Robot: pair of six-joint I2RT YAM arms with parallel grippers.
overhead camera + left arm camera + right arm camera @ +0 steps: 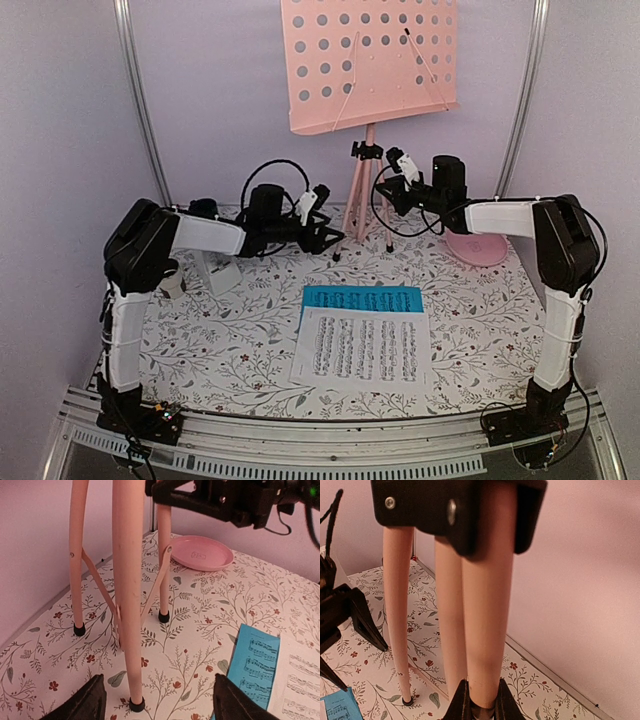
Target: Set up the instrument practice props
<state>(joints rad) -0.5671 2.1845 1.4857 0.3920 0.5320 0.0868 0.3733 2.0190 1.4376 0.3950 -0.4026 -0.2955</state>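
Matt metal music stand (127, 580), glossy plate (200, 553), paper white sheet (365, 345) and blue sheet (345, 298), matt printed tabletop (230, 340).

A pink music stand (400, 95) is set upright at the back of the table (200, 350), and the left gripper (331, 243) and right gripper (383, 195) are held near its legs. A white sheet (365, 348) is laid overlapping a blue sheet (360, 298); a pink plate (478, 248) is seen at right.

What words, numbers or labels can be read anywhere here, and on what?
No readable words anywhere.
white sheet: printed music notation, too small to read.
blue sheet: music notation only, too small.
pink plate: a stamped mark in the middle, too blurred to read.
music stand: no text.
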